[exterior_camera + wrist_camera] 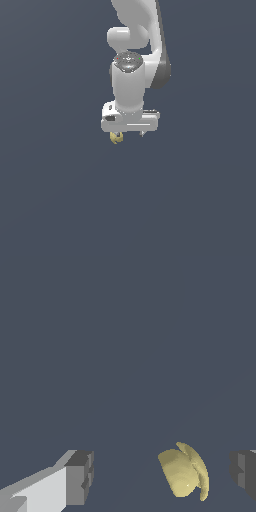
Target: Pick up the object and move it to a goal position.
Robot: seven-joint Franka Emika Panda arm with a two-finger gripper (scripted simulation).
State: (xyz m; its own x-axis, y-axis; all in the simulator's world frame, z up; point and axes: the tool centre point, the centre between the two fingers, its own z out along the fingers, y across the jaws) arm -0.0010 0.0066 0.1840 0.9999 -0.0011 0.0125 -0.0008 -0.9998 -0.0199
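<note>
**While the gripper gapes, one blob sits between its fingers**

Though no lettering is readable anywhere, one pale-yellow object (182, 473) shows (lumpy, its long axis roughly crosswise to the finger line). The gripper (162, 473) stands open, pads (82, 476) apart from the object, which lies nearer one finger, under the white arm (130, 85).

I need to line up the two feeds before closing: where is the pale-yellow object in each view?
Exterior view: the pale-yellow object sits just under the gripper, toward the exterior view's left end of it.
Wrist view: the object lies between the two dark fingertips, nearer the right-hand pad, touching neither.
Shared landmark: the gripper's fingers, open around the object.
</note>
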